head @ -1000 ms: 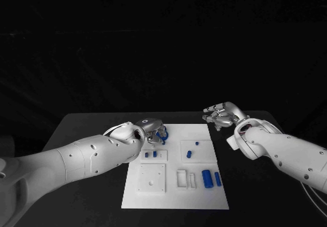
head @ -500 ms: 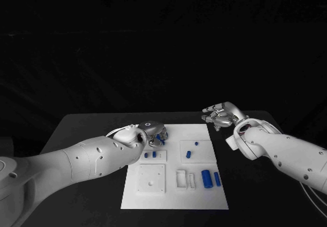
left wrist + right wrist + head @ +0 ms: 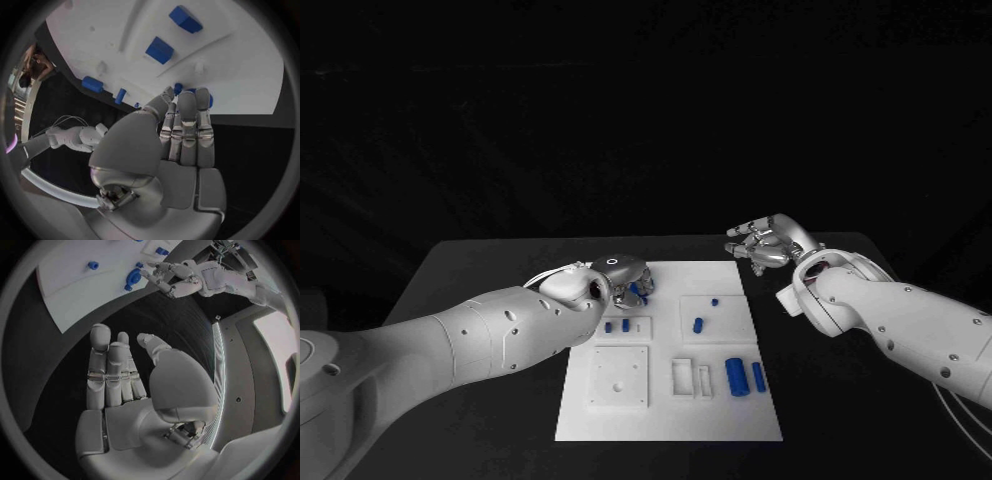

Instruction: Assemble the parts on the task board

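The left hand (image 3: 620, 272) sits over the white board's (image 3: 733, 425) upper-left corner, fingers pressed together on a blue part (image 3: 205, 98), apparently to seat it. The right hand (image 3: 762, 243) waits off the board's upper-right corner, fingers loosely spread, empty. Smooth blue plastic cylinders (image 3: 738, 378) lie lower right.

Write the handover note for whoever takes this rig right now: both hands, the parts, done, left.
Left hand: at the task board's far left corner, fingertips on a blue part; a firm grip cannot be confirmed.
Right hand: open, holding nothing, over the table beyond the board's far right corner.
Other blue parts lie loose on the board, among them two cylinders near its right edge.
Done: two blue pieces stand in the small white plate.
Left: the rest of the assembly.
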`<state>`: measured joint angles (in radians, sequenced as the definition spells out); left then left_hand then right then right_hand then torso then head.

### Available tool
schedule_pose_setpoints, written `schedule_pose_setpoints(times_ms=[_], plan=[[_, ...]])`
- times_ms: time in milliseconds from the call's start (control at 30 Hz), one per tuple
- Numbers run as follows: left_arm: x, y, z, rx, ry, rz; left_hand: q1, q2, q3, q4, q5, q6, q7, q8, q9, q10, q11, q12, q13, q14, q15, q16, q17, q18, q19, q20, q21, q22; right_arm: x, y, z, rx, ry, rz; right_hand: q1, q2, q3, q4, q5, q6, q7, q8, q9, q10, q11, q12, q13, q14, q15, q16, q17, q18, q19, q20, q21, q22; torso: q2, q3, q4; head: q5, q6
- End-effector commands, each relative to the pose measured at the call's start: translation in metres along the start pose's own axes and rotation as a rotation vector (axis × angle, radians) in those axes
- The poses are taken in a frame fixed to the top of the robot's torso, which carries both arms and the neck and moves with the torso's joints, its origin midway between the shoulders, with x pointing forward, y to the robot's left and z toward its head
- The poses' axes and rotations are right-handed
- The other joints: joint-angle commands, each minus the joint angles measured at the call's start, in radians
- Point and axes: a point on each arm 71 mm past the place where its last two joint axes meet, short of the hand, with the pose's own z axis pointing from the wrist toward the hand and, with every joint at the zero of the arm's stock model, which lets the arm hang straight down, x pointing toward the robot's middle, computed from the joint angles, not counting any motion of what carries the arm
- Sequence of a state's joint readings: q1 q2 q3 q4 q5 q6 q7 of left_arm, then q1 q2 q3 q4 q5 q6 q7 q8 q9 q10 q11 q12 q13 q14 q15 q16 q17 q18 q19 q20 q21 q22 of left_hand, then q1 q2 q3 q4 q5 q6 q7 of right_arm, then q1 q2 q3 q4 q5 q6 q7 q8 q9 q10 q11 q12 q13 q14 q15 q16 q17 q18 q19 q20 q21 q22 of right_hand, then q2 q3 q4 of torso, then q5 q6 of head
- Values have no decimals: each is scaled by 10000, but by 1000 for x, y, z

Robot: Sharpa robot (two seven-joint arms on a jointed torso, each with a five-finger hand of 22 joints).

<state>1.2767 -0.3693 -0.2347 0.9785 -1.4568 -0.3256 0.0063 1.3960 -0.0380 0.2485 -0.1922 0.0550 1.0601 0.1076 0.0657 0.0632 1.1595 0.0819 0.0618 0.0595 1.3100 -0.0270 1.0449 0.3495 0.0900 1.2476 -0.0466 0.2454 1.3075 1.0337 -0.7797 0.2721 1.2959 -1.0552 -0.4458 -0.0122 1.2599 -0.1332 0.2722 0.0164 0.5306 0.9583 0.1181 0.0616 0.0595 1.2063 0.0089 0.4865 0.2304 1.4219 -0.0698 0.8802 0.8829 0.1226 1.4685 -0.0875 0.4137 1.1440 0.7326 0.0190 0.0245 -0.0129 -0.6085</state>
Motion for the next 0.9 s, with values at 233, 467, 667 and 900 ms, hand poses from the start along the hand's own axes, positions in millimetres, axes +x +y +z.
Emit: schedule_pose_setpoints(times_ms=[233,467,667,900], plan=[[6,-2,1,83,488,-94,-2,80,92,-11,1,118,6,-33,-7,-3,-21,-35,-11,2,58,145,-26,145,-29,70,136,222,2,2,0,-102,44,37,41,-39,-46,4,70,30,40,-18,9,62,-14,-34,-8,7,-6,-16,-9,56,393,-36,28,-9,-8,-10,23,-8,-18],[7,-2,2,42,632,-91,-1,111,143,-44,11,156,7,-35,-9,18,-29,-33,-10,5,47,257,-31,146,-65,60,219,225,2,2,0,-111,52,42,40,-42,-31,6,92,32,40,-19,9,63,-15,-23,-30,6,-7,-12,-24,54,392,-38,36,-35,-7,-11,25,10,-40],[9,-1,2,25,746,-82,-28,137,221,-90,25,185,14,-33,-8,13,-23,-35,-11,29,55,399,-43,176,-88,67,371,222,2,2,0,-115,49,45,40,-42,-31,6,92,32,40,-19,9,63,-15,-23,-30,6,-7,-12,-24,54,392,-38,36,-35,-3,-8,20,19,-20],[10,-3,1,162,821,-106,-19,151,268,-122,31,210,27,-32,-6,65,-29,-35,-11,103,56,506,-39,215,-29,69,512,224,2,3,0,-147,15,61,40,-42,-31,6,92,32,40,-19,9,63,-15,-23,-30,6,-7,-12,-24,54,392,-38,36,-35,-2,-11,14,5,-33]])
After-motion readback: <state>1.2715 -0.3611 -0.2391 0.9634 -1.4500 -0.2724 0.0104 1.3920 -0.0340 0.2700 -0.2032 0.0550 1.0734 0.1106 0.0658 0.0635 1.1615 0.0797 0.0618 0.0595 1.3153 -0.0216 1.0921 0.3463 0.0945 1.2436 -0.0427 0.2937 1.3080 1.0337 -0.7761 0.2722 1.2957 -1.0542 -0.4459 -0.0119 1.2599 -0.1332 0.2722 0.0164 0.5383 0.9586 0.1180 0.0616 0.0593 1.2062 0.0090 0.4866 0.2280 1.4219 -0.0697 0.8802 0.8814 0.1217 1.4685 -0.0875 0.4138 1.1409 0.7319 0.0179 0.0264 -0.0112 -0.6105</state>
